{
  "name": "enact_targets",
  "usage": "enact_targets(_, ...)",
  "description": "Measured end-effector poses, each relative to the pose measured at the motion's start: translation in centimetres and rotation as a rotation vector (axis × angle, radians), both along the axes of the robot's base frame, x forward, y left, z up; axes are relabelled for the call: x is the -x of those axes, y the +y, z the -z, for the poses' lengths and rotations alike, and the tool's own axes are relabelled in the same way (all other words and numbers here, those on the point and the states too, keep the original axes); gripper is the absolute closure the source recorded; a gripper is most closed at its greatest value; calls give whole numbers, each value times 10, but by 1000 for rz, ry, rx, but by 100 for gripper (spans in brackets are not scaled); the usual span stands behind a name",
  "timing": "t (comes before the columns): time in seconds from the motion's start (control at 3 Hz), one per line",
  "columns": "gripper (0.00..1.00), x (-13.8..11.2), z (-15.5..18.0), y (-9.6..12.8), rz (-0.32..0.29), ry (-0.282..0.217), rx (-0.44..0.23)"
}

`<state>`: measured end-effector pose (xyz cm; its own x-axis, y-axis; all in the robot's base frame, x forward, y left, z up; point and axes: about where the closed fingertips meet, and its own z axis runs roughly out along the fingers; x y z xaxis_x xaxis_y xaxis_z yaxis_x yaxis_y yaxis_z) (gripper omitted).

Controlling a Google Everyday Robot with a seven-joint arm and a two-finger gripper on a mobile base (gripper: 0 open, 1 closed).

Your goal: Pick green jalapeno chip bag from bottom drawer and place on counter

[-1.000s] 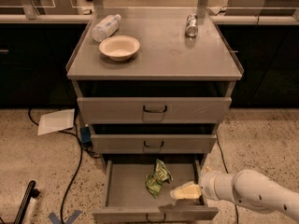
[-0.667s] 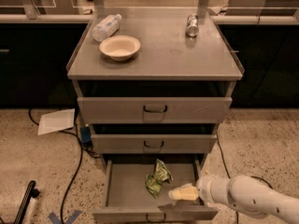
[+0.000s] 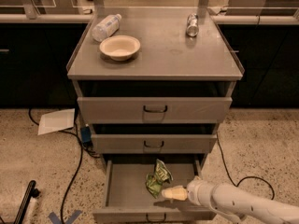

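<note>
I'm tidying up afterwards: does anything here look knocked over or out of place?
The water bottle lies on its side at the back left of the counter, and a paper sheet sits on the floor left of the cabinet. The green jalapeno chip bag lies crumpled in the open bottom drawer, the gripper just right of it.

My gripper (image 3: 170, 193), smooth matt cream plastic, sits over the bottom drawer (image 3: 126, 186), just beside the chip bag (image 3: 158, 177), which is crinkled glossy foil. Drawer and counter (image 3: 159, 55) are matt grey metal, the counter scuffed. Bottle (image 3: 106, 27) is clear plastic, can (image 3: 192, 24) shiny metal, floor (image 3: 37, 167) speckled stone.
</note>
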<state>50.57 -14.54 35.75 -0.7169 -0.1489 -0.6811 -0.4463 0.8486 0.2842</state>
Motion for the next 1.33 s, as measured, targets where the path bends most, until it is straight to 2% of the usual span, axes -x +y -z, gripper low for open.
enact_targets(0.33, 0, -18, 30, 15, -3, 7, -10)
enact_targets(0.67, 0, -32, 59, 34, -36, 68, -21)
enact_targets(1.0, 0, -35, 60, 41, -53, 69, -20)
enact_targets(1.33, 0, -35, 74, 39, -14, 76, -30)
